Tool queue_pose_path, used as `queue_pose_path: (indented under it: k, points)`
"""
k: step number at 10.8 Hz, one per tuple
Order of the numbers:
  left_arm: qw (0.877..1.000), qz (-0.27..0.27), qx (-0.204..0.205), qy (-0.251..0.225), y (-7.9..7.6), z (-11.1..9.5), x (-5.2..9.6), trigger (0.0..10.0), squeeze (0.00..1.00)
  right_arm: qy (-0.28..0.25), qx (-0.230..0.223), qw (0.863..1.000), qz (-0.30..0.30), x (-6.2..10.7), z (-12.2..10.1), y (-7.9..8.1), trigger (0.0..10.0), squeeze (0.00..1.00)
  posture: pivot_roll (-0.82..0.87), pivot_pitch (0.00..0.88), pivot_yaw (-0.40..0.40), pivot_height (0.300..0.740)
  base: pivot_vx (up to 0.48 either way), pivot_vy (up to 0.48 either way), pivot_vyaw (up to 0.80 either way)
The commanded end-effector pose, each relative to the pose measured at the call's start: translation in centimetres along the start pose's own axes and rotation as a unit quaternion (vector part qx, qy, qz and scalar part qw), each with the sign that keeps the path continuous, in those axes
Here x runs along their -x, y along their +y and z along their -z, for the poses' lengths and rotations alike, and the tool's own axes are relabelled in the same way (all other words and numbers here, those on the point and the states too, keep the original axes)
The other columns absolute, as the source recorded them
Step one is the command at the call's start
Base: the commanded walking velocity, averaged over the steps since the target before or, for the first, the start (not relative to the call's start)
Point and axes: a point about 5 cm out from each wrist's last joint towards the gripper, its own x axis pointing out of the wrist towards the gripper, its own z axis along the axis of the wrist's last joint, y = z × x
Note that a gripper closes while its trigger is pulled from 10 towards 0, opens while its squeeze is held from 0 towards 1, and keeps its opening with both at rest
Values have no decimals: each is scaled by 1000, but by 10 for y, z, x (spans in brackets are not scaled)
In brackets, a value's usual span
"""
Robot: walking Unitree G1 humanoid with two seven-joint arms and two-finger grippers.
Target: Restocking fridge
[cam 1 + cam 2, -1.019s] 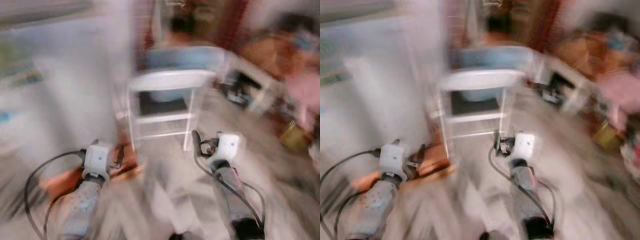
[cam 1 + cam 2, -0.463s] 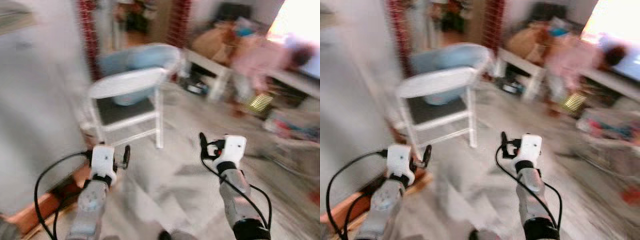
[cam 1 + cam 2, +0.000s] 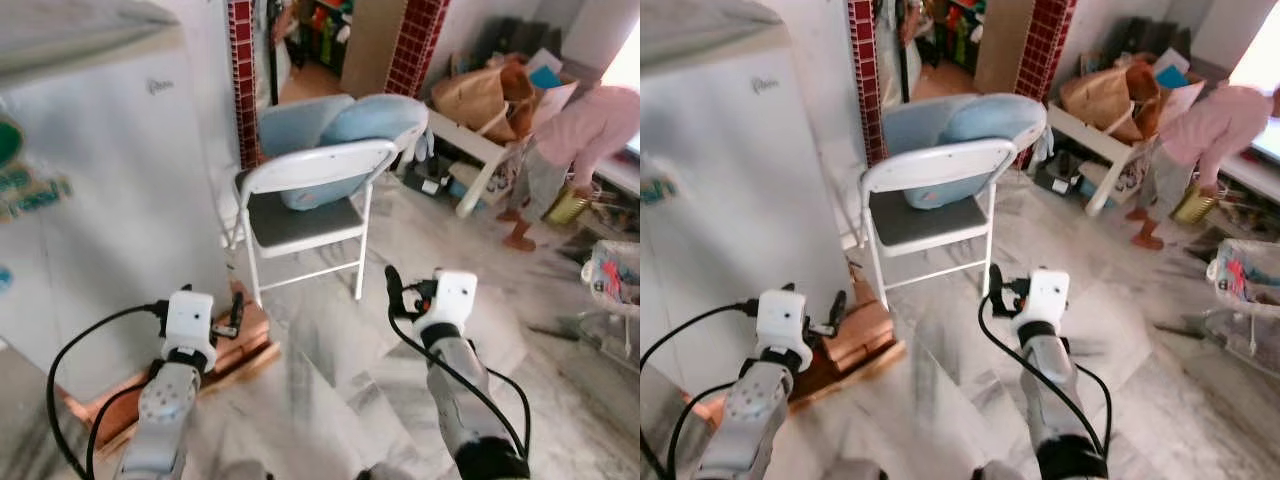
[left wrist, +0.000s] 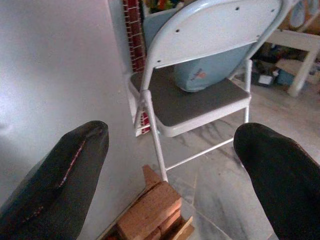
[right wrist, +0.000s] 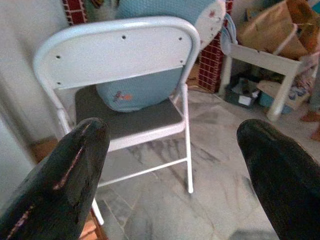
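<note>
Fridge point(image 3: 90, 200): white, tall, long axis upright, door shut, flat front facing toward the robot's right and the room. It stands just beyond and to the outer side of the left gripper point(image 4: 170, 165), whose fingers point(image 4: 60, 180) are spread wide, holding nothing. In the left wrist view the fridge wall runs close beside one finger. Red bricks point(image 4: 152, 212) lie on the floor between the left fingers, at the foot of the fridge.

Right gripper point(image 5: 170, 165): fingers point(image 5: 280, 165) also spread apart, empty, held up over the marble floor point(image 3: 330, 350).

Folding chair point(image 3: 310, 200): white, ahead of both grippers and framed between the fingers in each wrist view, its backrest toward the robot. A light blue tub point(image 3: 340, 130) rests tilted on the seat.

Beyond the right fingers, well apart: white bench point(image 3: 470, 150) with a brown bag point(image 3: 485, 95) on top, and a person point(image 3: 575, 140) in pink bending over.
</note>
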Motion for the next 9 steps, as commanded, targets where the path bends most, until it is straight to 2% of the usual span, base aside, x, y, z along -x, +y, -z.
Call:
queue_pose_path:
  k: [1,6,7,9]
  points:
    - [1000,14,-6,-12,-7,-5,-2,10000,0,1,3,1000,18,2,1,-10,10000,0,174,33,-43,740,0,0,0]
    - [998,57,-35,-5,-3,-9,-7,10000,0,-15,-16,997,72,2,1,-14,10000,0,141,17,87,740,0,0,0]
    - [997,70,-39,-6,-6,-16,-18,10000,0,-14,-15,996,83,6,4,-15,10000,0,139,21,74,740,0,0,0]
    - [996,71,-46,-16,-7,-23,-25,10000,0,-13,-1,998,61,-1,0,-10,10000,0,163,15,35,740,0,426,0]
